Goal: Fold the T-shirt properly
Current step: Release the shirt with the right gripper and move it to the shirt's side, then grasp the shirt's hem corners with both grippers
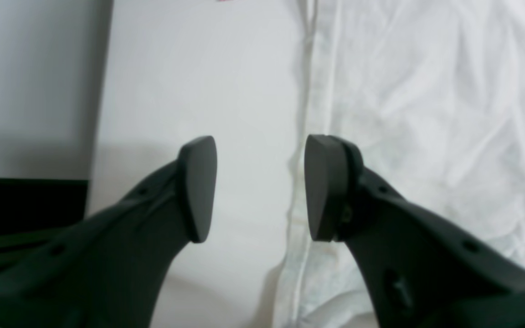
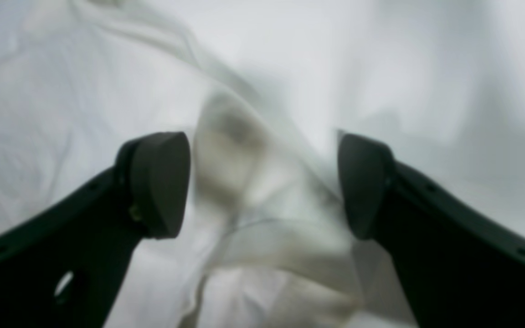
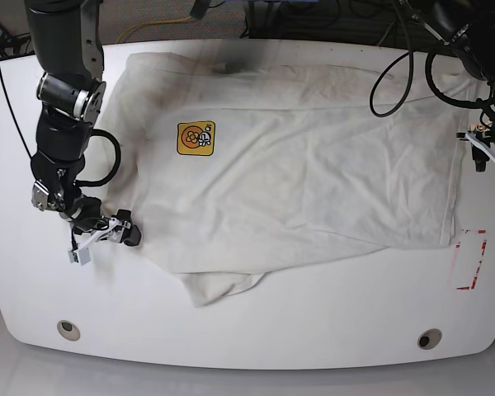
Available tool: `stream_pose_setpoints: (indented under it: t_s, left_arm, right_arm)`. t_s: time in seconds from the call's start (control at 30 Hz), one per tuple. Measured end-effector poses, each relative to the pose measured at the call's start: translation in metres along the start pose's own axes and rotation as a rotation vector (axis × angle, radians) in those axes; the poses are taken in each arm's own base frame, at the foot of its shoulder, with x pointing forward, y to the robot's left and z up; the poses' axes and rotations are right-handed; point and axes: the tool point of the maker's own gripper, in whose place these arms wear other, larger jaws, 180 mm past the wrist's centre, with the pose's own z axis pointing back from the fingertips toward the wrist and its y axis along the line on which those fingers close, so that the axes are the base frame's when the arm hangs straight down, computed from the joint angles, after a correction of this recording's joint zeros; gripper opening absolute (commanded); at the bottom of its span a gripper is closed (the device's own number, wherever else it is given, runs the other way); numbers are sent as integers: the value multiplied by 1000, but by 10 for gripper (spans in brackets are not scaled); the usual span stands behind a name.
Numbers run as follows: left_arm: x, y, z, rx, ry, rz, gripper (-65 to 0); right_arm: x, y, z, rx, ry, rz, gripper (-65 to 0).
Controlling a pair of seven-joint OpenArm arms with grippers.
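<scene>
Cloth of the T-shirt [image 3: 297, 181], spread flat across the desk [image 3: 231, 322] with its long axis running left to right, is straddled at one rumpled edge by the spread right gripper [image 2: 262, 184], while the left gripper [image 1: 260, 189], likewise spread, is held over the hem at the opposite end.

orange badge [image 3: 195, 138] on the T-shirt [image 3: 313, 181] — print illegible, no readable text

Bare table [image 3: 256, 322] in front of T-shirt [image 3: 313, 181]; cables [image 3: 396, 74] crowd the back-right corner.
</scene>
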Motion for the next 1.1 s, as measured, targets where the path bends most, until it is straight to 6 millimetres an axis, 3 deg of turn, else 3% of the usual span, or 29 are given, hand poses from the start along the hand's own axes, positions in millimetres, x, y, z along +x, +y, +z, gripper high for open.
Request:
stream_pose_setpoints:
  t_s: [0.1, 0.23, 0.37, 0.47, 0.53, 0.67, 0.83, 1.1]
  left_arm:
    - [-8, 1, -4, -8, 28, 2, -356]
    - [1, 2, -10, -11, 18, 3, -351]
    - [10, -10, -24, -63, 3, 20, -347]
    - [16, -10, -35, -79, 8, 33, -282]
    - [25, -3, -44, -51, 9, 93, -231]
    - [41, 5, -59, -22, -12, 238, -147]
    - [44, 2, -81, -47, 19, 341, -143]
    - [44, -19, -116, -126, 14, 303, -144]
  right_arm:
    - [-2, 8, -7, 4, 15, 24, -162]
    - [-6, 27, -18, 43, 15, 30, -190]
    - [-9, 36, -22, 58, 21, 31, -330]
    - [-12, 37, -24, 57, 34, 36, -455]
    - [-15, 38, -25, 56, 44, 39, -491]
    - [-17, 41, -26, 62, 48, 37, -510]
    - [-18, 39, -26, 59, 52, 38, -510]
    - [-18, 39, -25, 60, 56, 38, -518]
